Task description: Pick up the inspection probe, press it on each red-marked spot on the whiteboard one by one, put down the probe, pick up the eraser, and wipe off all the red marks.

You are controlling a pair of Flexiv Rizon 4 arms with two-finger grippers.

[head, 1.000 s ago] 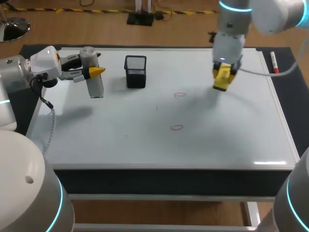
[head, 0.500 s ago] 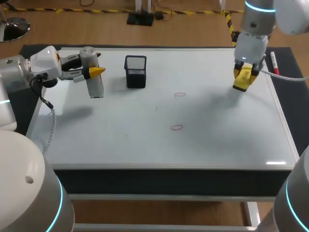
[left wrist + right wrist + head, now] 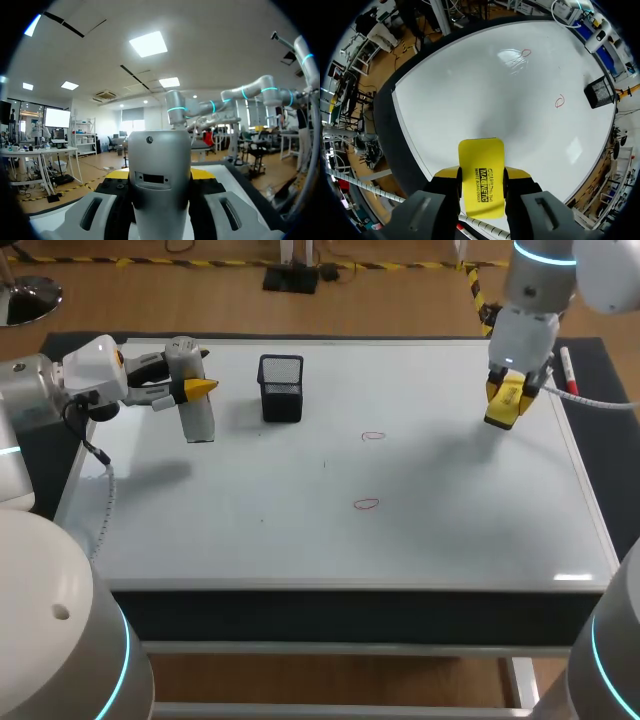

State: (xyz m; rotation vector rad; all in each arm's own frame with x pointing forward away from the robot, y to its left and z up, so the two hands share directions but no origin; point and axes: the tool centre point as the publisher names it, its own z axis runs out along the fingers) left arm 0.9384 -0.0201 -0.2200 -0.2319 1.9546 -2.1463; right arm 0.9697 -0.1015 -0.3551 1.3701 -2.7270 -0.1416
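Our left gripper pinches the silver cylindrical inspection probe. Our right gripper pinches the flat yellow eraser over the whiteboard, well to the right of two red marks.

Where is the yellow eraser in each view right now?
Head view: eraser in the right gripper, over the far right part of the whiteboard.
Left wrist view: not in it.
Right wrist view: eraser between that gripper's fingers.
Shared landmark: black mesh basket, in the head and right wrist views only.
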